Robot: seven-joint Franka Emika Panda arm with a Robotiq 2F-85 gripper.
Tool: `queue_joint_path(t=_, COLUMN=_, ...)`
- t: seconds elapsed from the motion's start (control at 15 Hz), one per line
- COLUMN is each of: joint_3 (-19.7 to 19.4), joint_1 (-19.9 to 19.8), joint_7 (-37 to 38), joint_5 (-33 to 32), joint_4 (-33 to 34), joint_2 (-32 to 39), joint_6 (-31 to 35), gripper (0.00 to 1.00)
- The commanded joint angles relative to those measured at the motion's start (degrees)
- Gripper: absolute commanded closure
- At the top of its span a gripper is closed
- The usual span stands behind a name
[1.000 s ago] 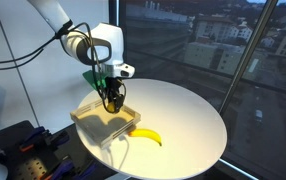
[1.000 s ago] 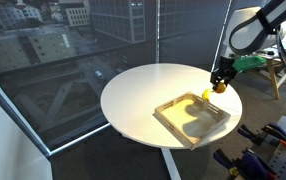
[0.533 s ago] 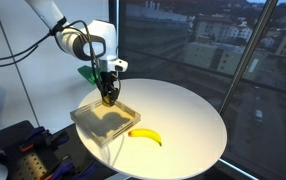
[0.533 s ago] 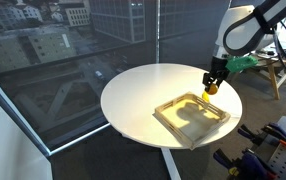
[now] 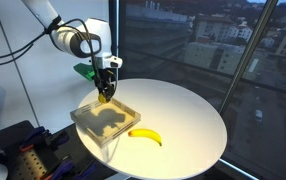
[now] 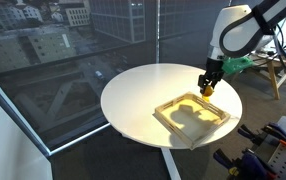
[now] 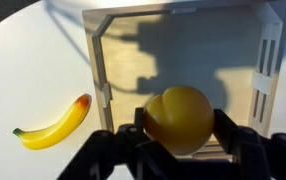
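Above the tray: we see the black end effector point(image 5: 105, 96) hanging over the shallow, square, pale wooden tray point(image 5: 87, 127), near the edge closest to the arm.
End effector: clenched on a round yellow fruit point(image 7: 180, 118). Its two dark fingers point(image 7: 226, 128) press on the fruit's opposite sides, as the wrist view shows.
Round yellow fruit: held in the air, clear of the tray's floor. In both exterior views it shows as a small yellow spot at the tip of the end effector point(image 6: 209, 88).
Tray: it lies flat on the round white bench point(image 5: 188, 120), towards the arm's side, and we see the arm's shadow across its floor. Its low wall point(image 7: 96, 60) and slatted side stand out in the wrist view.
Banana: a curved yellow banana point(image 5: 146, 135) lies on the bench just beside the tray, outside its wall and apart from it. In the wrist view we find the banana point(image 7: 53, 124) on the tray's left.
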Motion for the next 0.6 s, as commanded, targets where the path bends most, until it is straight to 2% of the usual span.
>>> queue_joint_path(t=0.0, joint_3=0.6, joint_1=0.5, joint_7=-1.0, joint_5=0.8, joint_4=0.6, joint_2=-0.8, joint_6=-0.5, gripper=0.57)
queue_joint_path(t=0.53, joint_3=1.1, joint_1=0.9, joint_7=-0.6, joint_5=0.4, joint_4=2.2, joint_2=0.9, joint_6=0.7, gripper=0.57)
